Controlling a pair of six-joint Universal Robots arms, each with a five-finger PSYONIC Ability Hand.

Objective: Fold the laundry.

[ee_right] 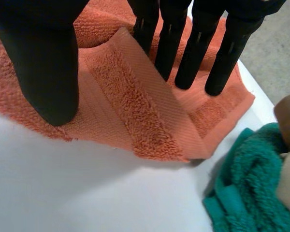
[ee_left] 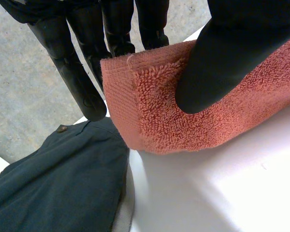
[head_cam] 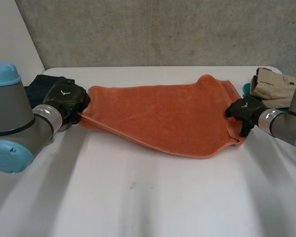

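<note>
In the head view, the orange towel (head_cam: 163,118) is seen stretched across the tabletop (head_cam: 148,197), its long axis running side to side between the two arms. The left robot hand (head_cam: 66,98) is placed at its left end and the right robot hand (head_cam: 244,111) at its right end, so each end is reached by its own arm. A dark garment (head_cam: 42,84) is found just behind the left end. A beige garment (head_cam: 274,84) and a green towel (head_cam: 246,90) are heaped just behind the right end, and these piles are judged to crowd any fold carried away from the robot.

In the left wrist view, a corner of the orange towel (ee_left: 150,111) is pinched by the left robot hand (ee_left: 222,53), with the thumb on the near face and the fingers behind. The dark garment (ee_left: 58,179) lies just beside that corner.

In the right wrist view, a raised fold at the end of the orange towel (ee_right: 130,106) appears to be pinched by the right robot hand (ee_right: 43,58), between the thumb and the straight fingers (ee_right: 198,48). The green towel (ee_right: 246,193) is seen close beside the orange towel's corner, though whether they touch cannot be told.
</note>
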